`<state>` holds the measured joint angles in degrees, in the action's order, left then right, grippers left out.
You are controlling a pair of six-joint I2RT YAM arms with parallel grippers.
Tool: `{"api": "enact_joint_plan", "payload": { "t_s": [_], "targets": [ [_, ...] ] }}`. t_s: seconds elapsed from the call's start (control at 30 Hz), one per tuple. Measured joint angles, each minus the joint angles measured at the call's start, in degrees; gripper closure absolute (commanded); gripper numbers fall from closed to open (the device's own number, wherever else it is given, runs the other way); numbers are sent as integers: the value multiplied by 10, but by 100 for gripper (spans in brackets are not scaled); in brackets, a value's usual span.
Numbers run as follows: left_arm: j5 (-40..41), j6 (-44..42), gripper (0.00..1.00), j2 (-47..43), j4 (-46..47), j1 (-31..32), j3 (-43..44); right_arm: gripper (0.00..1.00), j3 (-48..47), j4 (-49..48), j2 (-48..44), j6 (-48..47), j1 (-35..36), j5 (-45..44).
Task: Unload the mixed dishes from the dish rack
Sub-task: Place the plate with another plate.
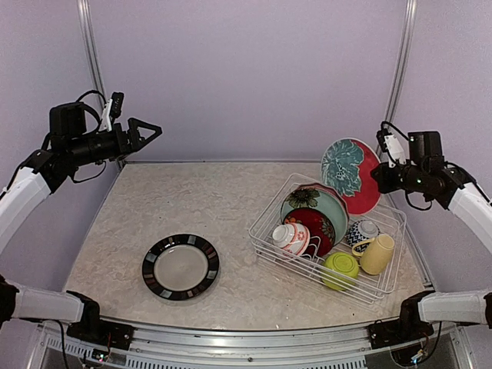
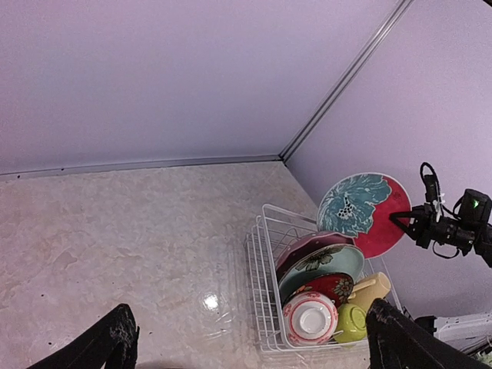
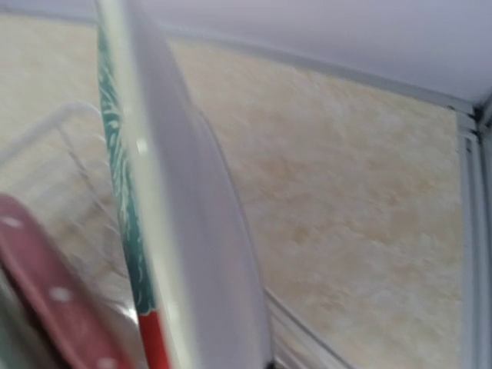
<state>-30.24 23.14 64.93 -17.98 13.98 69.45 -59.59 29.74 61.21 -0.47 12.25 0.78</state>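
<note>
The right gripper (image 1: 382, 175) is clamped narrowly on the rim of a red-and-teal floral plate (image 1: 350, 173), which is held on edge, nearly upright, above the far right corner of the dish rack (image 1: 261, 231). In the right wrist view the plate's edge (image 3: 154, 192) fills the frame, with blurred wire seen below it. Whether the plate is quite free of the rack's far rim cannot be told.

In the white wire rack, on the right side of the marbled table (image 1: 192, 200), a pale teal plate (image 1: 319, 206) and a red floral plate (image 1: 315, 224) are stood on edge among the prongs. A red-white bowl (image 1: 290, 237) is tipped on its side just in front of them. A blue-white bowl (image 1: 361, 231), a pale yellow mug (image 1: 378, 254) and a lime green bowl (image 1: 340, 267) are grouped at the rack's near right end.

A black-rimmed plate (image 1: 181, 267) is laid flat on the table, well apart from the rack to its left.

The left gripper (image 1: 152, 132) is held high at the far left, empty, its fingers (image 2: 115, 342) spread wide and pointed across the table toward the rack.
</note>
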Motion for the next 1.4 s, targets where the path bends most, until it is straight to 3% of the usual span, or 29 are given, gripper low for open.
{"api": "enact_joint_plan", "payload": {
  "t_s": [0.53, 0.83, 1.0, 1.4],
  "targets": [
    [1, 0, 1, 0, 0, 7, 0, 100, 1, -52, -57, 185, 5, -52],
    [5, 3, 1, 5, -10, 8, 3, 100, -11, -109, -17, 279, 15, 47],
    [23, 44, 1, 24, -36, 11, 36, 100, -20, -141, 27, 317, 77, 76],
    [10, 255, 1, 39, -81, 15, 236, 100, -97, -162, 235, 331, 268, 135]
  ]
}}
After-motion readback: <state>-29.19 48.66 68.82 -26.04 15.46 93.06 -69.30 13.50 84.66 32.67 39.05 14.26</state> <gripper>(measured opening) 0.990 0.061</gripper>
